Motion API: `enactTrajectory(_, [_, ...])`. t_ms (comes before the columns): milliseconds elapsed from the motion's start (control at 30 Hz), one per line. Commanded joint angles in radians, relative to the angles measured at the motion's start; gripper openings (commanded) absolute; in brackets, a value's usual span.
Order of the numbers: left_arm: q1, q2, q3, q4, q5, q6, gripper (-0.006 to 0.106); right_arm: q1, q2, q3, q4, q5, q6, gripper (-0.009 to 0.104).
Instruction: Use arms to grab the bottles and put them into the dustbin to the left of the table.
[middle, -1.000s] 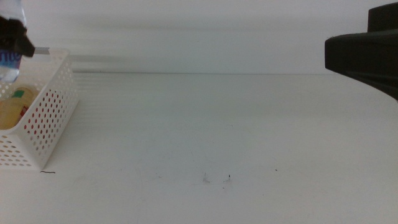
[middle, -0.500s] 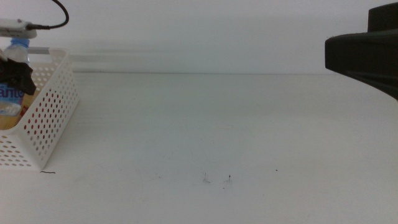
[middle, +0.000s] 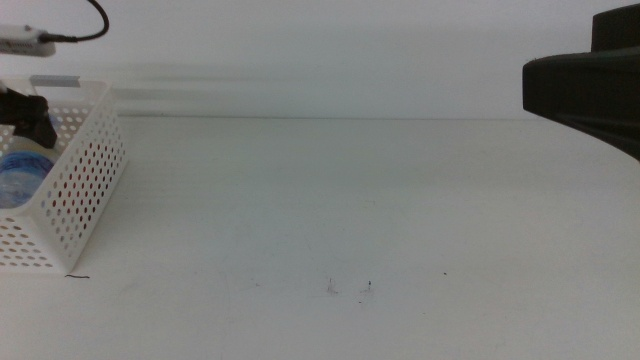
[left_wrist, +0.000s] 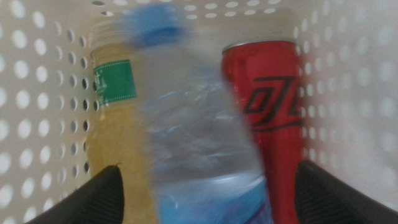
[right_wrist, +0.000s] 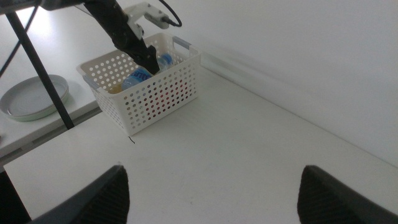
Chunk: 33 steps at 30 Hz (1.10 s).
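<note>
Left gripper (left_wrist: 205, 205) poised over the dustbin (middle: 85, 185), a white rectangular basket with round-hole perforated walls; its two dark jaws stand wide apart, well clear of the water bottle (left_wrist: 199, 137) lying between and below them, so the bottle is not clamped. The water bottle is clear with a blue cap and a blue label band; it appears motion-blurred. Its long axis runs away from the gripper, cap at the far end, base nearest the jaws. On one side of it lies the yellow-drink bottle (left_wrist: 115, 118), with a green label, roughly parallel to it; on the other side lies the slim red can (left_wrist: 273, 106) with black lettering, its top rim at the far end. All three rest inside the dustbin, close together; whether they touch cannot be told.

In the middle view the water bottle's blue shows inside the basket just below the left gripper (middle: 28, 115).

Right gripper (right_wrist: 211, 211) hovers above the white table (middle: 350, 200), jaws spread, holding nothing, well apart from the dustbin (right_wrist: 155, 87).
</note>
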<state>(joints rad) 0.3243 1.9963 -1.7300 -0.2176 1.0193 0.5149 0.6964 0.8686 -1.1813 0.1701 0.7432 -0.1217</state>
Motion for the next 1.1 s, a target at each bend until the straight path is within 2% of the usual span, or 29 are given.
enactTrajectory(0, [-0.013, -0.047, -0.008, 0.018, 0.026, -0.051, 0.094, -0.009, -0.003, -0.011, -0.004, -0.009, -0.005, 0.081])
enactTrajectory(100, [-0.018, -0.093, -0.004, 0.013, 0.054, -0.099, 0.094, -0.009, -0.003, -0.011, -0.004, -0.009, -0.005, 0.081])
enactTrajectory(333, [-0.049, -0.296, 0.145, -0.108, 0.01, -0.06, 0.094, -0.009, -0.003, -0.011, -0.004, -0.009, -0.005, 0.081])
enactTrajectory(567, [-0.213, -0.606, 0.419, -0.12, -0.235, -0.06, 0.094, -0.009, -0.003, -0.011, -0.004, -0.009, -0.005, 0.081])
enactTrajectory(867, [-0.454, -0.934, 0.645, -0.145, -0.48, -0.053, 0.094, -0.009, -0.003, -0.011, -0.004, -0.009, -0.005, 0.081])
enactTrajectory(1067, [-0.477, -1.089, 0.74, -0.181, -0.567, -0.075, 0.094, -0.009, -0.003, -0.011, -0.004, -0.009, -0.005, 0.081])
